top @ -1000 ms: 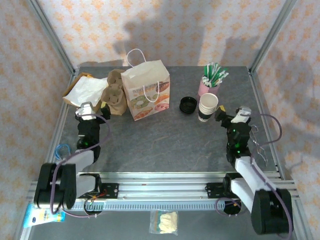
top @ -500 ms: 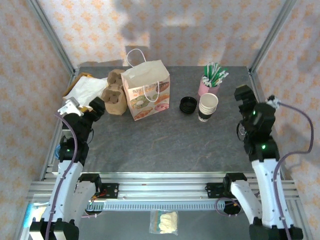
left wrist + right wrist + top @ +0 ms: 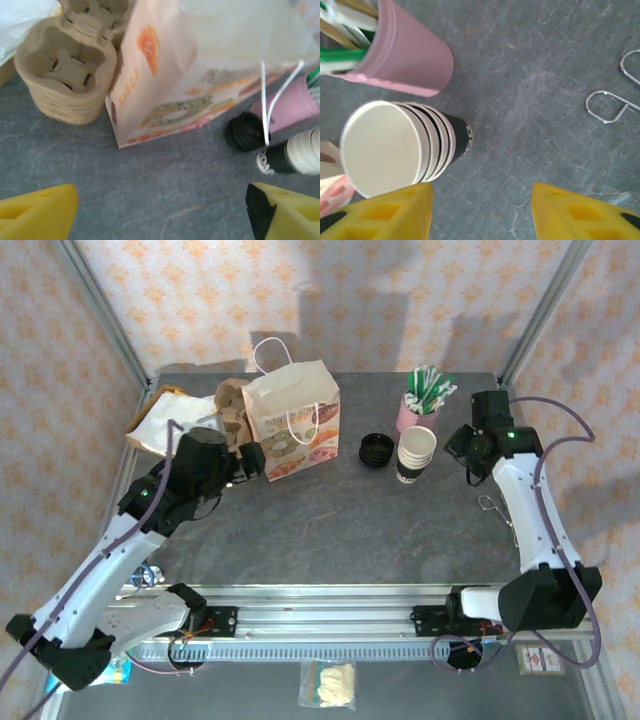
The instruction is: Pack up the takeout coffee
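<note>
A: Item: the takeout coffee. No cup on the table wears a lid. Its makings are the cup stack (image 3: 417, 453), lidless and upright, well to the right of the paper bag (image 3: 292, 425). The loose black lids (image 3: 375, 450) lie between bag and stack, just beside the stack.

B: Nearer arm?

A: The right one. The right gripper (image 3: 460, 447) sits just past the stack, on the side away from the bag. Its wrist camera looks down into the top cup's mouth. The stack lies off towards one yellow finger, not between the two. The fingers stand partly apart and hold nothing.

B: And the left?

A: The left gripper (image 3: 250, 460) hangs at the bag's near left corner, by the pulp carriers (image 3: 228, 425). Its fingers are wide apart with nothing between them. The bag and the lids stand between it and the stack.

B: Judgement?

A: The stack's long axis is vertical, so a side-on grip suits it. The right gripper would need to shift towards the bag until the top cup sits between its fingers. Cup first, then lid, then bag, so packing looks barely begun. Whether the bag's mouth gapes wide enough cannot be told.
</note>
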You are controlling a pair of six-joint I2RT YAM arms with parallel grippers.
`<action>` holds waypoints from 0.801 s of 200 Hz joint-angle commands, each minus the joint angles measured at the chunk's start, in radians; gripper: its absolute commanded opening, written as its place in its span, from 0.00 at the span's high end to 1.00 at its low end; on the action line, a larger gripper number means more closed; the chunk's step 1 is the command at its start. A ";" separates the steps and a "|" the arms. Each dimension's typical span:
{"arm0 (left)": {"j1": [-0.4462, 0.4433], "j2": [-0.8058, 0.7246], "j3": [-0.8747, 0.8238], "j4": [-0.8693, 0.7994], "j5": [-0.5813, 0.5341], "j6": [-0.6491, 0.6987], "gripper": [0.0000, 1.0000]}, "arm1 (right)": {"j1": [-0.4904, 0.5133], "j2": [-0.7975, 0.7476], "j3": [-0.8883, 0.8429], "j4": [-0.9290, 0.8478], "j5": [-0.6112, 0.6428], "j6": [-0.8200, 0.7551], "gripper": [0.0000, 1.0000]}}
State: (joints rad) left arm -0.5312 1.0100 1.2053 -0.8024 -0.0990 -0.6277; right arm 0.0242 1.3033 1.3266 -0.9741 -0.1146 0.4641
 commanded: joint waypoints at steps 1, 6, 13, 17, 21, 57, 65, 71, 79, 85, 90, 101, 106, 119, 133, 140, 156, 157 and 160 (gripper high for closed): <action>-0.090 0.039 0.086 -0.172 -0.170 0.015 0.13 | 0.007 0.033 0.051 -0.054 0.002 -0.044 0.55; -0.111 0.048 0.100 -0.173 -0.180 0.017 0.13 | 0.007 0.044 0.055 -0.054 -0.002 -0.045 0.55; -0.138 0.057 0.120 -0.168 -0.189 0.024 0.13 | 0.008 0.056 0.061 -0.051 -0.011 -0.046 0.57; -0.155 0.063 0.129 -0.163 -0.197 0.029 0.13 | 0.008 0.060 0.063 -0.047 -0.018 -0.045 0.57; -0.175 0.069 0.138 -0.156 -0.205 0.035 0.13 | 0.009 0.063 0.065 -0.045 -0.023 -0.043 0.58; -0.328 0.107 0.182 -0.043 -0.236 0.149 0.13 | 0.028 0.097 0.080 -0.028 -0.050 -0.035 0.58; -0.347 0.113 0.184 -0.015 -0.227 0.173 0.13 | 0.038 0.106 0.085 -0.029 -0.051 -0.032 0.58; -0.358 0.117 0.184 0.001 -0.222 0.185 0.13 | 0.045 0.112 0.088 -0.026 -0.051 -0.029 0.58; -0.367 0.122 0.186 0.020 -0.211 0.201 0.13 | 0.053 0.122 0.092 -0.020 -0.052 -0.024 0.58; -0.374 0.126 0.187 0.030 -0.208 0.210 0.13 | 0.059 0.129 0.096 -0.017 -0.055 -0.022 0.59; -0.378 0.129 0.190 0.036 -0.206 0.218 0.12 | 0.062 0.135 0.102 -0.015 -0.057 -0.020 0.59; -0.382 0.135 0.194 0.047 -0.208 0.230 0.12 | 0.070 0.148 0.115 -0.011 -0.058 -0.013 0.60; -0.383 0.137 0.195 0.049 -0.210 0.235 0.12 | 0.073 0.157 0.119 -0.009 -0.057 -0.014 0.62; -0.382 0.143 0.197 0.058 -0.216 0.249 0.12 | 0.081 0.178 0.132 -0.008 -0.059 -0.010 0.63; -0.382 0.150 0.198 0.058 -0.231 0.252 0.12 | 0.090 0.199 0.147 -0.009 -0.047 -0.008 0.64; -0.382 0.153 0.200 0.058 -0.235 0.250 0.12 | 0.096 0.208 0.154 -0.009 -0.036 -0.007 0.65; -0.382 0.151 0.198 0.068 -0.243 0.243 0.12 | 0.100 0.229 0.172 -0.007 -0.028 -0.005 0.66; -0.382 0.150 0.197 0.069 -0.244 0.243 0.12 | 0.100 0.232 0.173 -0.007 -0.029 -0.005 0.66; -0.382 0.149 0.196 0.072 -0.244 0.243 0.12 | 0.100 0.235 0.175 -0.008 -0.029 -0.004 0.67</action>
State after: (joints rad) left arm -0.9100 1.1610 1.3693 -0.7685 -0.2996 -0.4088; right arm 0.1158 1.5131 1.4567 -0.9871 -0.1757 0.4496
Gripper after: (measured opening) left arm 0.879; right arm 0.343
